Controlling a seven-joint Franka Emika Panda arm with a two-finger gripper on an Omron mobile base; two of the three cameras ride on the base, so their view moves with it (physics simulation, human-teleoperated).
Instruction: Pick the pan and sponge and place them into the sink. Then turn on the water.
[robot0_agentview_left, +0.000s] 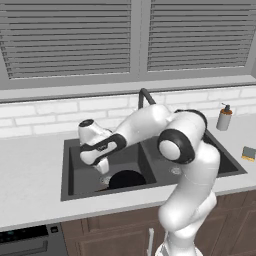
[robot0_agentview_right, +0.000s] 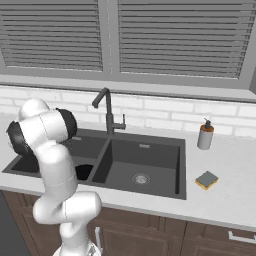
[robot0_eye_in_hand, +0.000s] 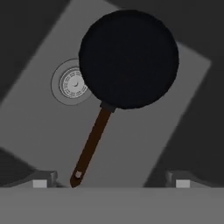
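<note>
Hovering over the left basin of the sink (robot0_agentview_left: 75, 175), the gripper (robot0_eye_in_hand: 111, 181) stands released, its two finger tips spread wide at the bottom of the hand view with nothing between them. The pan (robot0_eye_in_hand: 129, 59) lies flat on the basin floor below it, its round black body toward 12 o'clock in the hand view and its brown handle (robot0_eye_in_hand: 92, 146) running down toward 7 o'clock, where the handle's end lies just beside one finger tip. That closeness is the first risk: if the hand lifts off at a slant, a finger could catch the handle and drag or tip the pan. The pan's rim also partly overlaps the drain (robot0_eye_in_hand: 72, 83) at about 9 o'clock of it, so water may pool once the faucet (robot0_agentview_right: 105, 112) runs. The sponge (robot0_agentview_right: 206, 180) sits on the counter (robot0_agentview_right: 225, 165) well apart, at 3 o'clock of the right basin, near the soap dispenser (robot0_agentview_right: 204, 136); reaching for it could bump that bottle, or swing the arm into the faucet on the way across. From the right base view the arm's own white links cover most of the left basin, so just a dark arc of the pan shows, and the finger tips cannot be made out there.
</note>
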